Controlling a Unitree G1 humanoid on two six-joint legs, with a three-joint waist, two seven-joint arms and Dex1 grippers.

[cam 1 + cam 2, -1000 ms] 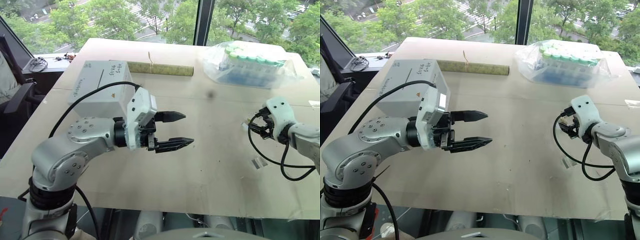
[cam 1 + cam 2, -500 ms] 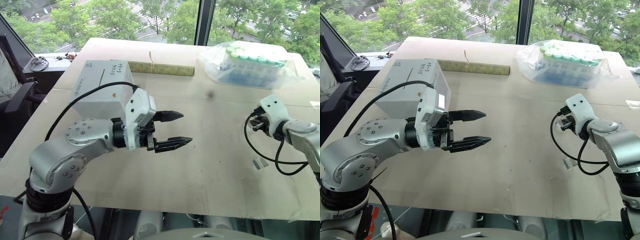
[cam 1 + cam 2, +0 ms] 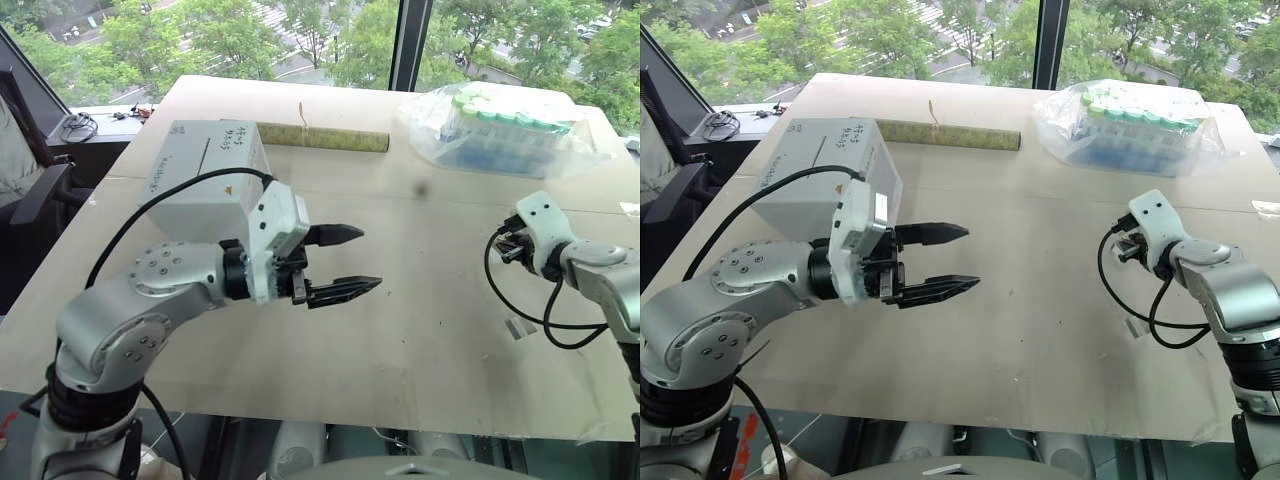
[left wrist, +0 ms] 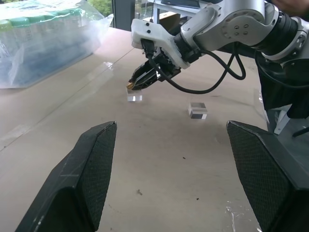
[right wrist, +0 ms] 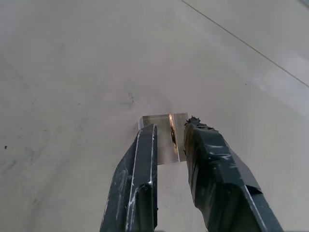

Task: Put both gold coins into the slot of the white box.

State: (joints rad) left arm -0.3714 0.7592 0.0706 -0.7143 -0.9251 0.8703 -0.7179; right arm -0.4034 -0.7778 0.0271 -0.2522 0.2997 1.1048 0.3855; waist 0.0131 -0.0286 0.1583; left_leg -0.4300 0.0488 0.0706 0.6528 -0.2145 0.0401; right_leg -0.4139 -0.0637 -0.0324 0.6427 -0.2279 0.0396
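One gold coin [image 5: 172,133] stands on edge in a small clear block [image 5: 161,121] on the table's right side. My right gripper [image 5: 170,126] points down at it, fingers close on either side of the coin with a thin gap showing on each side. In the left wrist view the coin glints at that gripper's tip [image 4: 131,87], just above the block [image 4: 134,97]. The white box [image 3: 200,175] sits at the far left, its dark slot [image 3: 204,155] on top beside black handwriting. My left gripper [image 3: 368,258] hovers open and empty in front of the box, pointing right.
A second clear block [image 4: 197,110] lies near the first. A clear bag of green-capped tubes [image 3: 500,130] sits at the back right. A long cardboard tube [image 3: 320,138] lies behind the box. An office chair [image 3: 30,190] stands beyond the table's left edge.
My right gripper's fingers have drawn much closer together and now sit around the coin. The left arm has stayed where it was.
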